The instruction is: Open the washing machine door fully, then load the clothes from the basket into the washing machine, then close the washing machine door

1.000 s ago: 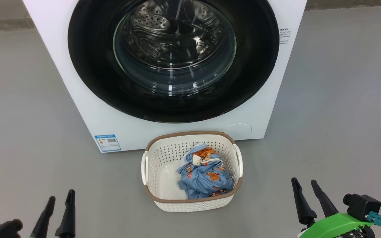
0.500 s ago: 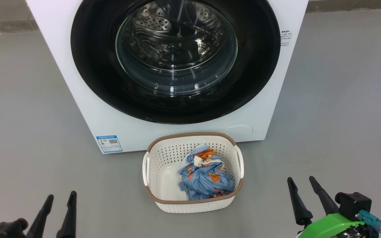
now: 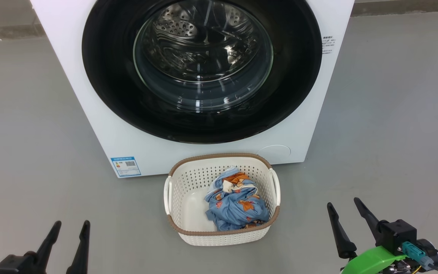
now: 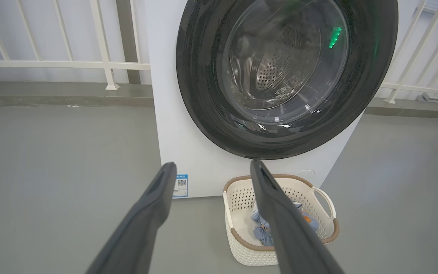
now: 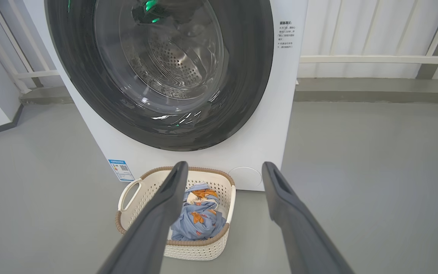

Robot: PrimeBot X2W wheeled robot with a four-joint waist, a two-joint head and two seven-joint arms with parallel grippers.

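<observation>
Left claw (image 3: 71,225): 2 tapered black fingers (image 3: 81,247). Right claw (image 3: 343,203): same, green bracket (image 3: 371,260), black block (image 3: 397,230), teal plug (image 3: 411,249).

Head looks down, wrists forward; all share the basket (image 3: 219,238).

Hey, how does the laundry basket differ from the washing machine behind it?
The basket is small and low; the washing machine behind it is far larger and boxy. The basket is open on top and holds the clothes; the washing machine is shut by its door, and the drum behind the glass looks empty. The basket's rim is brown, the door's glossy black. Both are whitish, with perforated surfaces.
</observation>
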